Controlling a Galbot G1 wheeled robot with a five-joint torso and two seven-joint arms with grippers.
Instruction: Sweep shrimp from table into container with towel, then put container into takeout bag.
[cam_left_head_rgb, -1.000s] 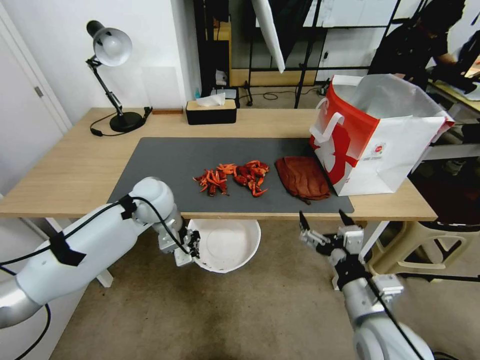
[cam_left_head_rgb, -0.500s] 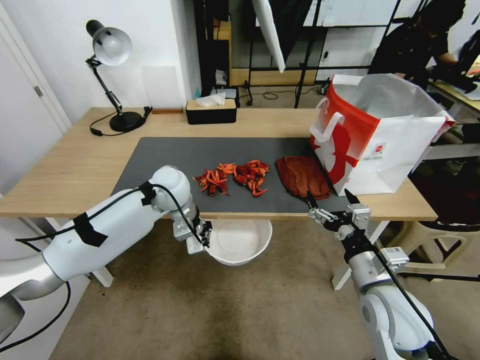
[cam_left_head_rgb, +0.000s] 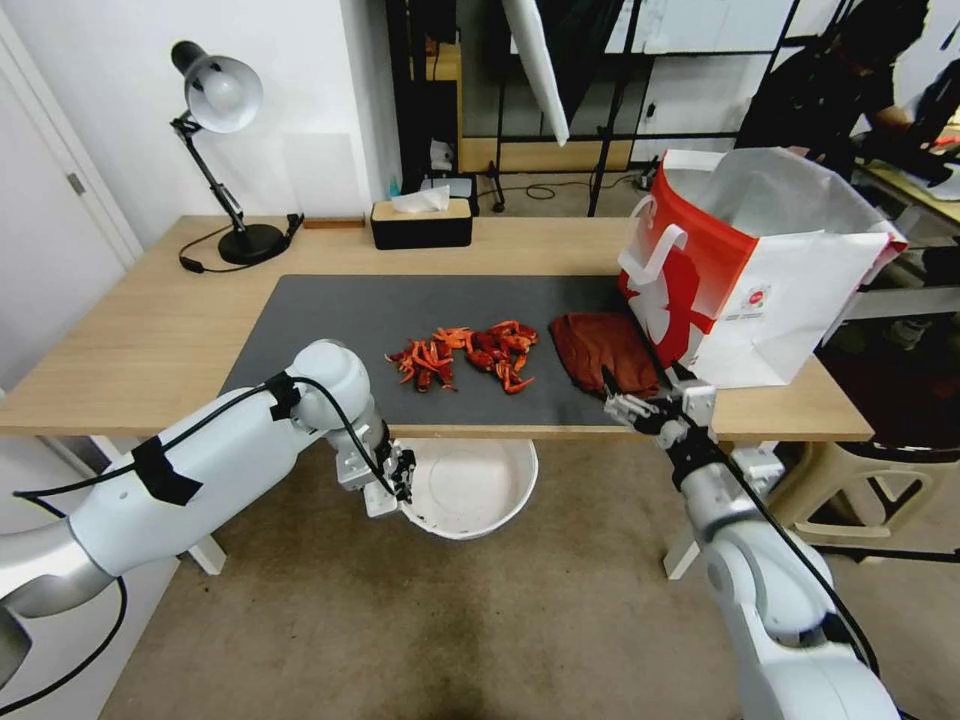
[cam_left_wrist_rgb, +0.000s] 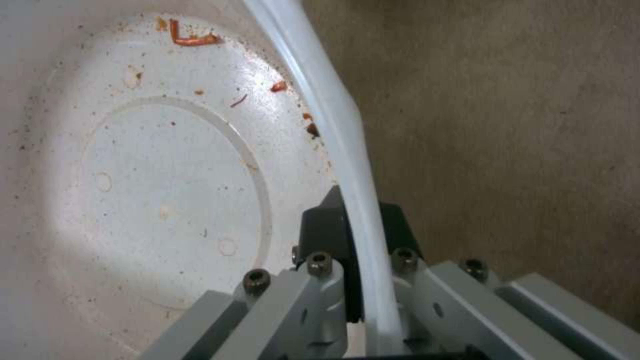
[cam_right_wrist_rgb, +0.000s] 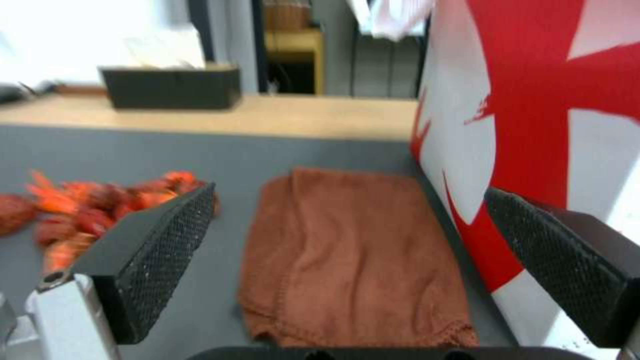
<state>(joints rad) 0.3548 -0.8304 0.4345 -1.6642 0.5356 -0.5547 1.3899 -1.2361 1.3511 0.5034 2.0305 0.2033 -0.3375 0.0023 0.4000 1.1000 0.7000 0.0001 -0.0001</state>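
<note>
My left gripper clamps the container rim below the table edge, only red crumbs inside | shrimp heaped mid-mat | towel at their 3 o'clock | my right gripper wide open, empty, facing towel | takeout bag upright.

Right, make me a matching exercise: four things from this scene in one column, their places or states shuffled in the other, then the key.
Things:
1. shrimp
2. towel
3. container
4. takeout bag

Places or states:
A. held by its rim in the left gripper, below the table edge
B. standing open at the table's right end
C. heaped mid-mat
D. lying flat on the mat, with the open right gripper just in front of it

Pairs: 1-C, 2-D, 3-A, 4-B
</note>
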